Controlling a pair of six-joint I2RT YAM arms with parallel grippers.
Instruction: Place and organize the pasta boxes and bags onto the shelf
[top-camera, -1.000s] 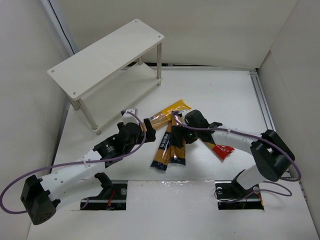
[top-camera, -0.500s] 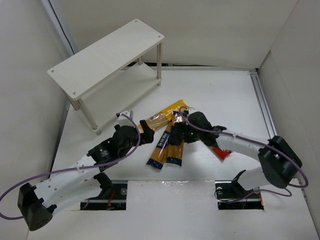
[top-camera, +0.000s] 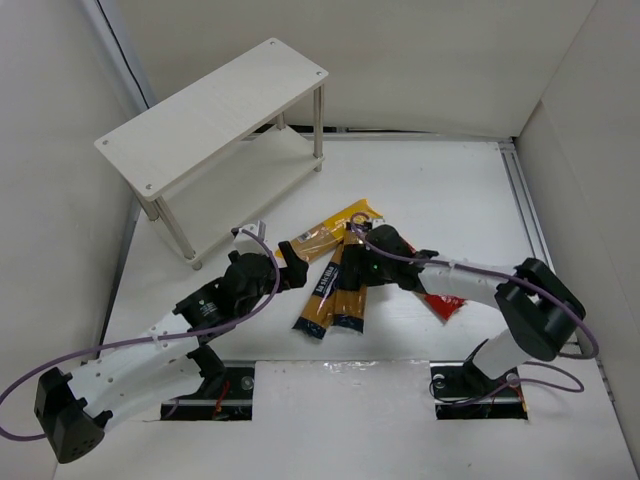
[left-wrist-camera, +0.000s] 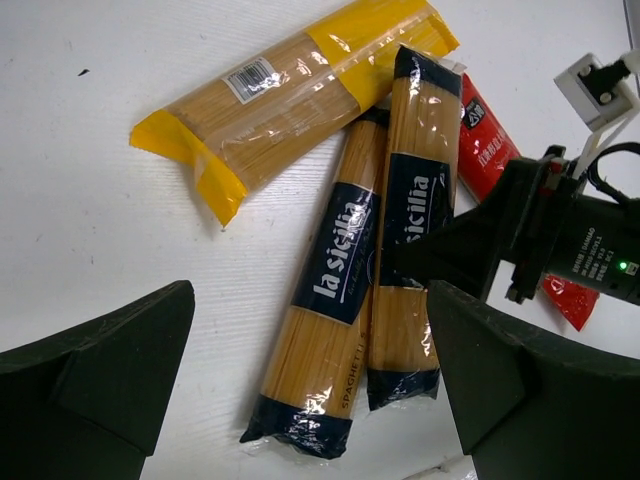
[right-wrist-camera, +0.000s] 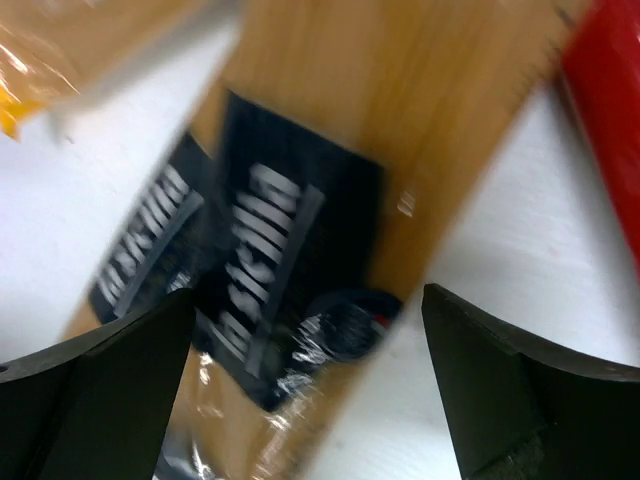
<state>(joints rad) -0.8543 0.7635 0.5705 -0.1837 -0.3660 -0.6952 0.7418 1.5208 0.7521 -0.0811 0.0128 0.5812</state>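
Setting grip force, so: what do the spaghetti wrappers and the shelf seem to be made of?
Navy-labelled packets and yellow packet: thin glossy clear plastic film, judging by glare streaks and visible strands. Shelf: matte white board, perhaps painted wood or laminate; its legs look like thin pale metal, faintly shiny.
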